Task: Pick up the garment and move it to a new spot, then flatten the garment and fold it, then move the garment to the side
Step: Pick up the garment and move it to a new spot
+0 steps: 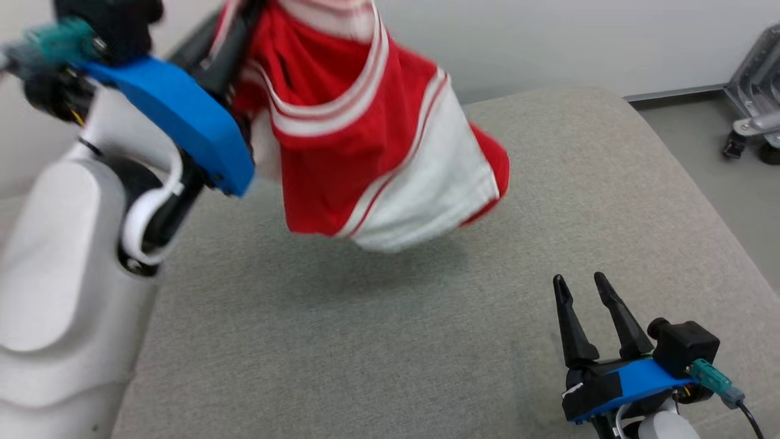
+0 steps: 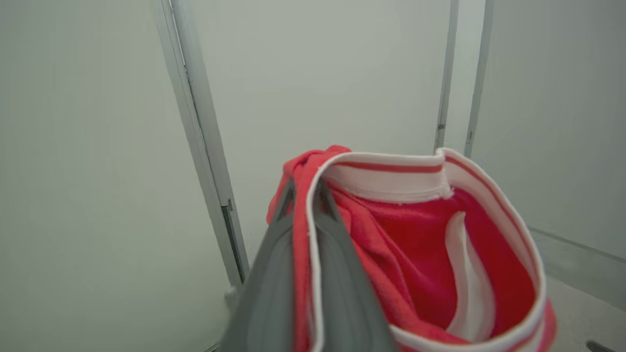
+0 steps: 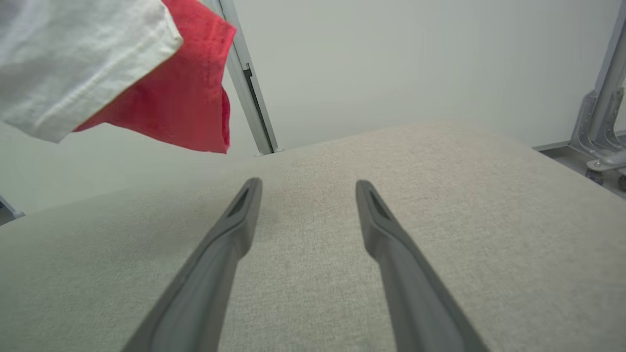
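Garment (image 1: 365,134) up in air, hanging over grey cushion (image 1: 365,341). Left pincer (image 2: 305,188) pinching its edge tight. Right pincer (image 1: 579,281) wide apart, holding nothing. Pick-up done; laying down, flattening, folding, moving aside not yet done.

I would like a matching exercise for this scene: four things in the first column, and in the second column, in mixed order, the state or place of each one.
Column one:
1. garment
2. left end effector
3. right end effector
4. metal frame

Column two:
a. open, holding nothing, over the grey cushion
b. at the far right edge of the head view
c. red and white, hanging in the air
d. shut on a fabric edge

Pairs: 1-c; 2-d; 3-a; 4-b
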Robot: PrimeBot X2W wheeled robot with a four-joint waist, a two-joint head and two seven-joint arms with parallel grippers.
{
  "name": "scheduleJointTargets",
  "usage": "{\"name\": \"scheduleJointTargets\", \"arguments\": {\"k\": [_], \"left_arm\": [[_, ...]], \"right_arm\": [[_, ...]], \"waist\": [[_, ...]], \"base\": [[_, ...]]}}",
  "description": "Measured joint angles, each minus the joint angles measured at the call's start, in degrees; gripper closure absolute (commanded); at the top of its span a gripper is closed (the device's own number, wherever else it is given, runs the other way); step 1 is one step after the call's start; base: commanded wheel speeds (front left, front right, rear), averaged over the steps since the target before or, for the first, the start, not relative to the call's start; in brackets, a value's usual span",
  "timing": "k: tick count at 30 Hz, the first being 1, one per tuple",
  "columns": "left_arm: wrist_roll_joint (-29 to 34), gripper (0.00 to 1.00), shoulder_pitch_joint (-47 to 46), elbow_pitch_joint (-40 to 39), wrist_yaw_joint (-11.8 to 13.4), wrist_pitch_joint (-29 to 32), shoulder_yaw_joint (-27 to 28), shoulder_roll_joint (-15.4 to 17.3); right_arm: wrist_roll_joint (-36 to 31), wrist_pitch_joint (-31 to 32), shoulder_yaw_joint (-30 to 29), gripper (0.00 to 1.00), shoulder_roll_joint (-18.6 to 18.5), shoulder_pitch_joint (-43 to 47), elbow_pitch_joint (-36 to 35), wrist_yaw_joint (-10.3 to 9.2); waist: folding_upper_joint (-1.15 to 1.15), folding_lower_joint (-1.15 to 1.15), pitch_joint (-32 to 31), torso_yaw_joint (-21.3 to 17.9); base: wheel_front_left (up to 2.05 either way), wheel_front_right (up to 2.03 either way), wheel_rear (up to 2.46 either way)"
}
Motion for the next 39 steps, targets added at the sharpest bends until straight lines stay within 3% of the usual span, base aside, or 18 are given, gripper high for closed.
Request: {"name": "scheduleJointTargets", "arguments": {"k": [10,11,12,13,19,24,32,39], "left_arm": [[3.67,1.00,13.17,19.27,1.90,-7.97,-7.90,-6.15],[4.01,0.85,13.77,21.61,2.35,-8.88,-8.38,-7.05],[4.36,0.51,14.29,23.92,2.52,-9.72,-8.95,-8.00],[4.17,0.00,14.82,25.97,2.64,-10.55,-9.20,-9.12],[4.04,0.00,15.63,32.51,2.88,-17.53,-10.09,-13.76],[4.05,0.00,17.00,32.25,4.45,-25.95,-8.98,-14.88],[3.67,0.00,25.09,24.71,7.60,-35.35,-5.58,-12.32],[4.61,0.00,34.42,14.81,11.20,-37.85,0.19,-10.05]], "right_arm": [[0.97,-0.10,0.44,0.00,-0.02,-0.88,0.10,0.00],[0.98,-0.10,0.32,0.00,-0.01,-0.99,0.08,0.00],[0.97,-0.10,0.20,0.00,0.00,-1.13,-0.03,0.00],[0.97,-0.10,0.02,0.00,-0.01,-1.19,-0.12,0.00],[0.87,-0.13,-0.09,0.00,-0.03,-0.98,-0.18,0.00],[0.02,-0.15,-0.40,0.00,-0.02,-0.26,-0.14,0.00],[-0.98,-0.09,-1.97,0.00,0.00,1.14,-0.11,0.00],[-2.38,0.76,-4.54,0.00,0.00,2.23,-0.92,0.00]], "waist": [[0.02,0.01,2.00,-5.31],[0.02,0.01,2.09,-5.34],[0.02,0.01,2.16,-5.29],[0.01,0.01,2.18,-5.16],[0.02,0.01,1.41,-2.48],[0.01,0.00,0.01,0.98],[0.01,0.00,-2.39,6.29],[0.01,0.00,-4.19,10.81]], "base": [[0.00,0.00,0.00],[0.00,0.00,0.00],[0.00,0.00,0.00],[0.00,0.00,0.00],[0.00,0.00,0.00],[0.00,0.00,0.00],[0.00,0.00,0.00],[0.00,0.00,0.00]]}}
